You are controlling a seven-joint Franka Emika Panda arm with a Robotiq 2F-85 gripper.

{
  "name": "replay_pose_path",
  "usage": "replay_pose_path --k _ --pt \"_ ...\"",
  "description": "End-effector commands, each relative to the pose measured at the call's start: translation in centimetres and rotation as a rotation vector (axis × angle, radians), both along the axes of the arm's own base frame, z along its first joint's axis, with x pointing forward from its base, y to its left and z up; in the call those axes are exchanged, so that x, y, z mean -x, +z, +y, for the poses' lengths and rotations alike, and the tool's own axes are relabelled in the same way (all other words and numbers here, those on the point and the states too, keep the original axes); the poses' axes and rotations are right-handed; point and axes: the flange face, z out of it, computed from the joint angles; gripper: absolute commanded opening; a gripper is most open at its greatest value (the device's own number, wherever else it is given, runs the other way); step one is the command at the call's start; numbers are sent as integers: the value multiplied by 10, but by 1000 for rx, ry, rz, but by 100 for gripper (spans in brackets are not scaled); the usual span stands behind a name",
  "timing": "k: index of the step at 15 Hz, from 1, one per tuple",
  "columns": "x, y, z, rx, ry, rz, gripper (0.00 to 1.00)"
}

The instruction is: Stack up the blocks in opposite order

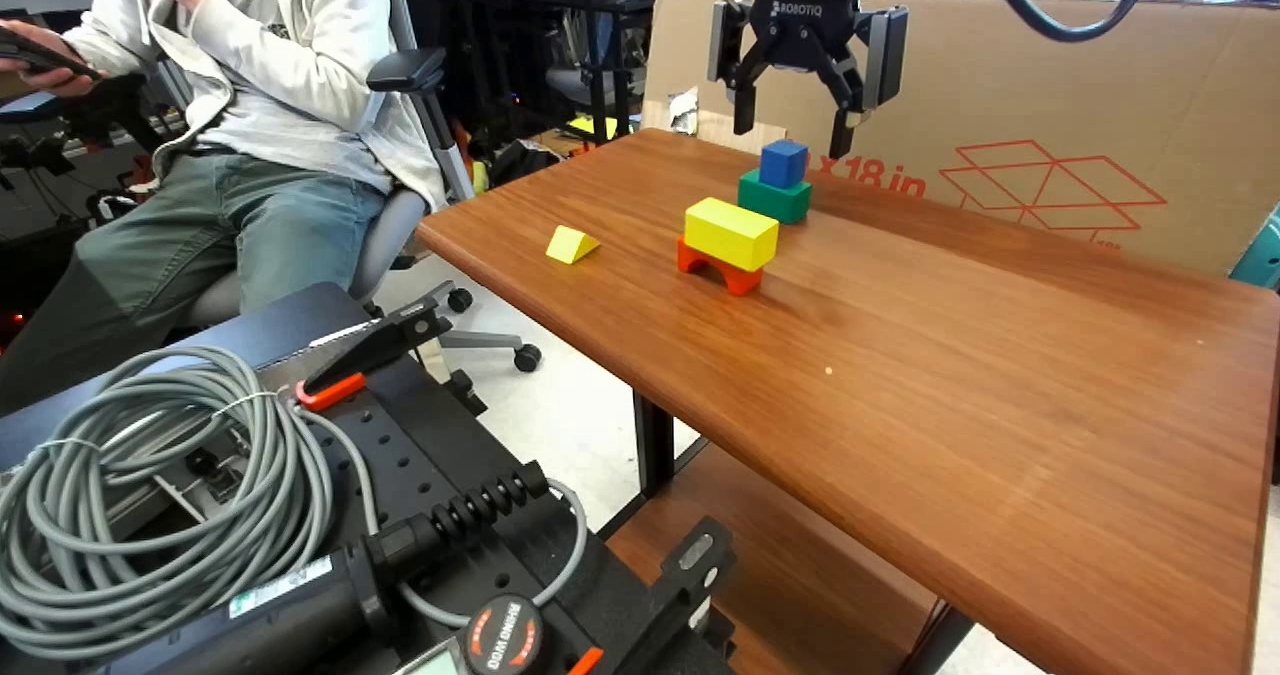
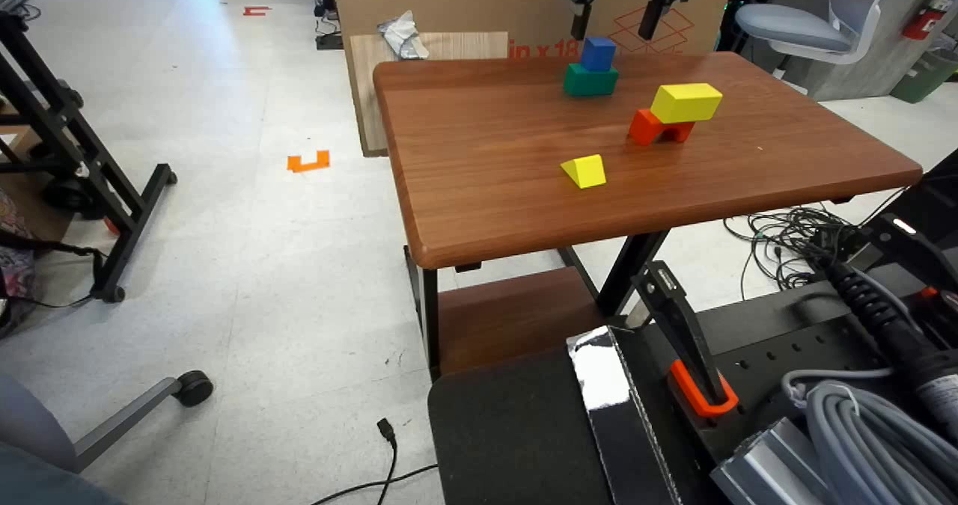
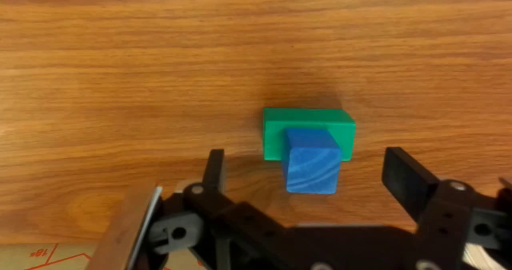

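Note:
The blue cube (image 1: 783, 164) rests on the green block (image 1: 774, 199), which is longer than the cube, near the table's far edge in an exterior view. The long yellow block (image 1: 731, 234) lies on the red arch-shaped block (image 1: 742, 281) closer to the table's middle. Both stacks show in both exterior views. My gripper (image 1: 793, 133) is open and empty above the blue cube. In the wrist view the blue cube (image 3: 312, 168) and the green block (image 3: 275, 142) appear between the spread fingers, untouched. A blurred reddish edge is cut off at the top there.
A small yellow wedge (image 2: 587, 171) lies on the wooden table (image 2: 494, 213), apart from both stacks. A cardboard sheet (image 1: 1040, 85) stands behind the table's far edge. A black cart (image 1: 420, 435) with coiled cable is at the near side. A person sits beside the table.

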Motion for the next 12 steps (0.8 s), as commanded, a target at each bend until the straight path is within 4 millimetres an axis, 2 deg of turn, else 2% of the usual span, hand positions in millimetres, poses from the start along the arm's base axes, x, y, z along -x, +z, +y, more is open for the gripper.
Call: replay_pose_path --k 1,2,5,8,10,12 --pt "-12 -15 8 -9 4 33 90" --pt "-13 -18 9 -9 7 38 72" --pt "-14 -21 12 -4 13 36 49" --pt "-13 -12 11 -2 14 23 25" --pt "-12 -6 10 0 14 14 12" --pt "-8 0 8 -3 14 13 9"
